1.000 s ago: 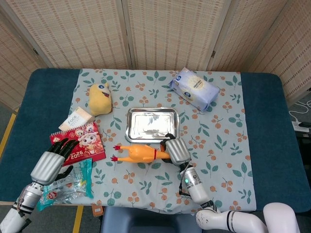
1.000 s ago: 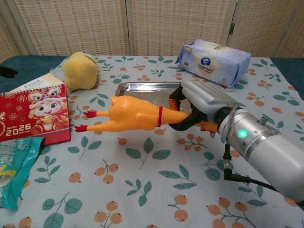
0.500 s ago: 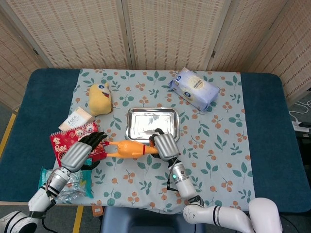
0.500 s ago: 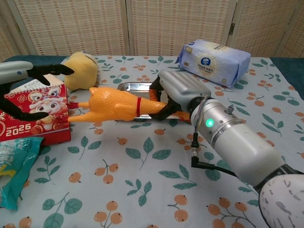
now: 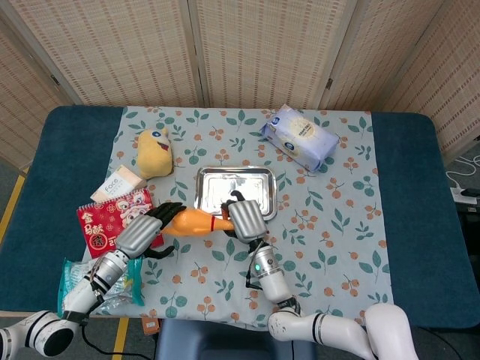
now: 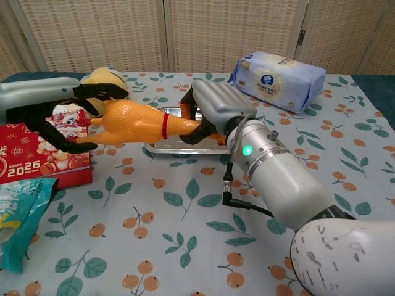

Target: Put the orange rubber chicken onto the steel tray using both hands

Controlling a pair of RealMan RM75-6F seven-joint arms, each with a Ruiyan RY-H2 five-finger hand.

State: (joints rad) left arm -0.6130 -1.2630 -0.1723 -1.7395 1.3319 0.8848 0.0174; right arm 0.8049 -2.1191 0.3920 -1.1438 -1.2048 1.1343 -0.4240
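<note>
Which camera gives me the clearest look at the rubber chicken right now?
The chest view: the rubber chicken shows side-on, lifted between the left hand at its tail end and the right hand at its neck. In the head view the chicken is small, and both hands cover its ends.

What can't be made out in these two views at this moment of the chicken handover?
- Rubber chicken head: covered by the right hand in both views.
- Chicken's feet: behind the left hand fingers in head view.
- Steel tray middle: hidden by chicken and right hand in chest view.
- Snack packet: cut off by the chest view's left edge.
</note>
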